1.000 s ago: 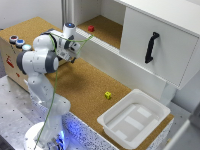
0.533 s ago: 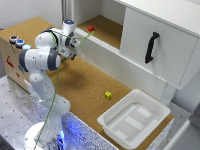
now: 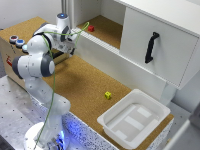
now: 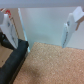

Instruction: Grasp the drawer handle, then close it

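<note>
Step in hand: the approach, as I judge it. The handle is not grasped yet and the closing has not begun.
Gripper (image 3: 73, 44): far left in the exterior view, at the end of the folded arm and well above the cork floor (image 3: 85, 82). In the wrist view the fingers (image 4: 6, 24) are spread wide with nothing between them, only the white wall (image 4: 45, 25) ahead and cork below.
Drawer (image 3: 60, 54): a light-brown piece shows beside the wooden box (image 3: 6, 59) at the far left, mostly hidden by the arm. I take that piece for the drawer, but cannot tell how far out it stands.
Handle (image 4: 16, 56): a dark bar lies at the edge of the wrist view, outside the spread fingers. It is probably the handle, though it is too blurred to be sure. In the exterior view the arm hides only part of it.
Not the target: the long black handle (image 3: 151, 47) on the white door (image 3: 165, 50), well apart to the right.
Next move calls for: shifting the gripper sideways until the bar sits between the fingers, then pressing them together on it before any push toward the box.
Risk: closing too early would catch air, or only one end of the bar.
Bystanders: a white tray (image 3: 134, 120) and a small yellow block (image 3: 107, 95) near the right, well clear of the work.
</note>
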{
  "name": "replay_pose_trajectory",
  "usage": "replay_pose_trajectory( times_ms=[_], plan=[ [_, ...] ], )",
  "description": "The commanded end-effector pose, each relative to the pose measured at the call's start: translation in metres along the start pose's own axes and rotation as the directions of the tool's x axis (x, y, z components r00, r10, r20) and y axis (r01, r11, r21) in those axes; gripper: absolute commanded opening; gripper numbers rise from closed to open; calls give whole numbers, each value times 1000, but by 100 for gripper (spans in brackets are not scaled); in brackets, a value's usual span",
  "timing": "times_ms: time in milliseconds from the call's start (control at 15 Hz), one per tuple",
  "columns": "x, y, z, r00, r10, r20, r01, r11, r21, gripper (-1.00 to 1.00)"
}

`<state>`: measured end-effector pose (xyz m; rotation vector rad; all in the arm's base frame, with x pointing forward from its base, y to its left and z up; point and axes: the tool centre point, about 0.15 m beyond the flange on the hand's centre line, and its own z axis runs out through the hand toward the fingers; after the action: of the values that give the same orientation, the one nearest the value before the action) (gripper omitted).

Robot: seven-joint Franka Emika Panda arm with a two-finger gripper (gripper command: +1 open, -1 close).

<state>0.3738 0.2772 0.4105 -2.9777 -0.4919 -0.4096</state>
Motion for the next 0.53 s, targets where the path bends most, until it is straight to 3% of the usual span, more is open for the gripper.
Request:
replay_pose_trajectory(
  times_ms=[0,400,467],
  plan=[
    [-7,-1,0,1000,-13,-21,13,1000,11,100],
    [-1,-1,-2,1000,-2,-5,2,1000,0,100],
    [7,-13,-17,997,-70,-23,70,997,12,100]
  ],
)
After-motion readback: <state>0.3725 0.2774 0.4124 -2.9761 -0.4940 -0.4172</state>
